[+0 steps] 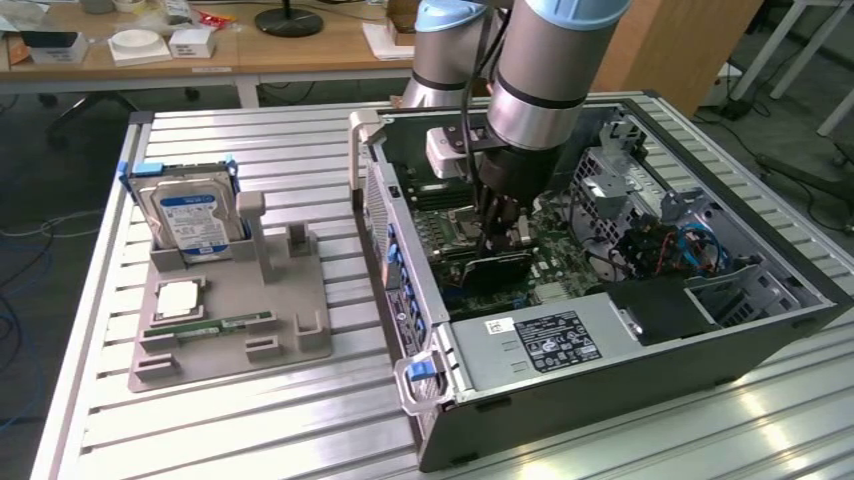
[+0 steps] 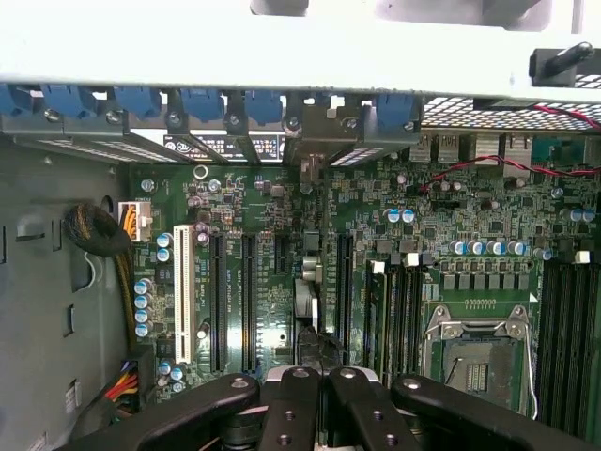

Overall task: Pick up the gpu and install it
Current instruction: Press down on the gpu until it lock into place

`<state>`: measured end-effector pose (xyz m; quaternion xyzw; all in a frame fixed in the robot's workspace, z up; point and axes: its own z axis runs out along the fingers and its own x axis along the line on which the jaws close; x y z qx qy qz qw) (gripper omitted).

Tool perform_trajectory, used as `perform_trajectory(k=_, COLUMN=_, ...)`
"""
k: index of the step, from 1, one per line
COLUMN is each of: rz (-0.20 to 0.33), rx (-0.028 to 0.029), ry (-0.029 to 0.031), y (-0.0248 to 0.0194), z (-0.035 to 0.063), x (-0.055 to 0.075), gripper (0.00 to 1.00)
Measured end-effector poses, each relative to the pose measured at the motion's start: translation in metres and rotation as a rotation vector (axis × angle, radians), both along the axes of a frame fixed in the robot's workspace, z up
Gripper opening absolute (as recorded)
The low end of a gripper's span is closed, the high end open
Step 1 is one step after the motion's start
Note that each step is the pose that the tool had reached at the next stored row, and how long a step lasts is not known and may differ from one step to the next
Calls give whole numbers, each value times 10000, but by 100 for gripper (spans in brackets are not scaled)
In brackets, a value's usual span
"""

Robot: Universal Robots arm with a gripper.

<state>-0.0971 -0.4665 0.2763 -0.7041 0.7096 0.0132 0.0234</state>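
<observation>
The gripper point(image 1: 503, 243) is closed on the gpu point(image 1: 491, 272), a dark card held upright down inside the open case point(image 1: 747, 335), over the motherboard point(image 2: 272, 310). Its fingers point(image 2: 305, 404) hide the card's top. The power supply point(image 1: 561, 345) bears a label, too small to read. The hard drive point(image 1: 191, 222) label is likewise illegible.

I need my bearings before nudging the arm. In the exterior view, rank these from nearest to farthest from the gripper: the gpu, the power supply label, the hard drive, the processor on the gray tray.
1. gpu: inside the case, right below the gripper.
2. power supply label: at the case's near end.
3. processor and hard drive: both on the gray tray at the exterior view's left, too close to call.
</observation>
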Motion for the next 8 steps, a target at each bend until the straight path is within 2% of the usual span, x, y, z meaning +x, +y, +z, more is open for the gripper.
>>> perform_trajectory(k=5, rz=12, rx=1, ry=0, y=0, z=0, x=0, gripper=10)
perform_trajectory(k=8, rz=235, rx=2, ry=-4, y=0, z=-1, x=-6, gripper=10)
